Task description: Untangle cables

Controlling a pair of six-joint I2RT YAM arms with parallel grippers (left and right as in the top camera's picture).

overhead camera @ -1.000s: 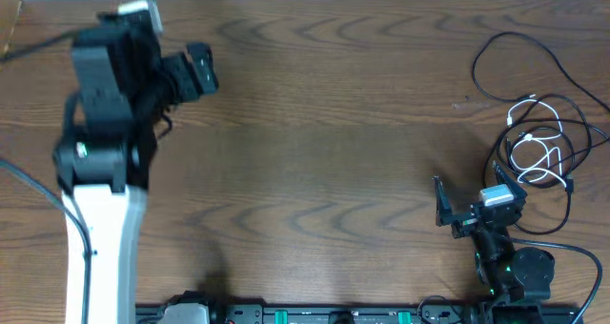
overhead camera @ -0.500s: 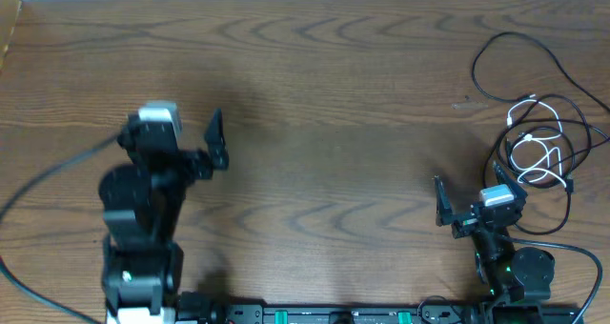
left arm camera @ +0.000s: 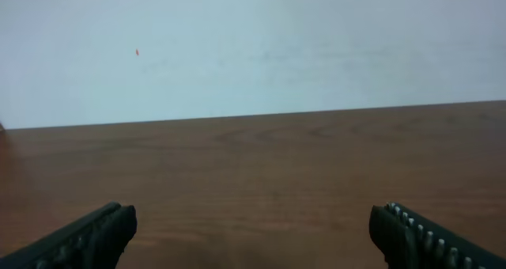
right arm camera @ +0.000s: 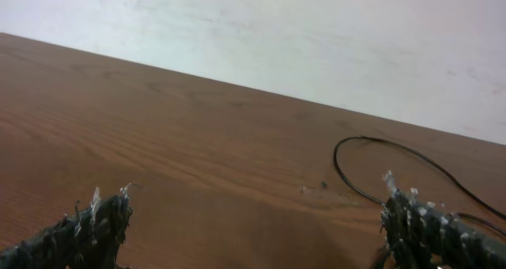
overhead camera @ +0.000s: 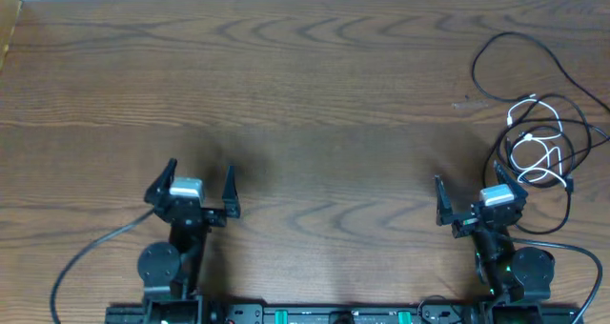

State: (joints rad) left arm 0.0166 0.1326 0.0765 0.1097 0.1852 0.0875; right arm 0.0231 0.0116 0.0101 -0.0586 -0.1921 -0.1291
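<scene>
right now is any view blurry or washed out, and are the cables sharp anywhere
Overhead: sharp, evenly lit, cables crisp at the right of the table, faint shadows only. Left wrist: soft, pale wall washed out, left claw dark. Right wrist: tilted, right claw blurred up close, one black cable loop readable.

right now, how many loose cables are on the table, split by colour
white cable: 1
black cables: 2, as far as the tangle lets me separate them
total: 3
</scene>
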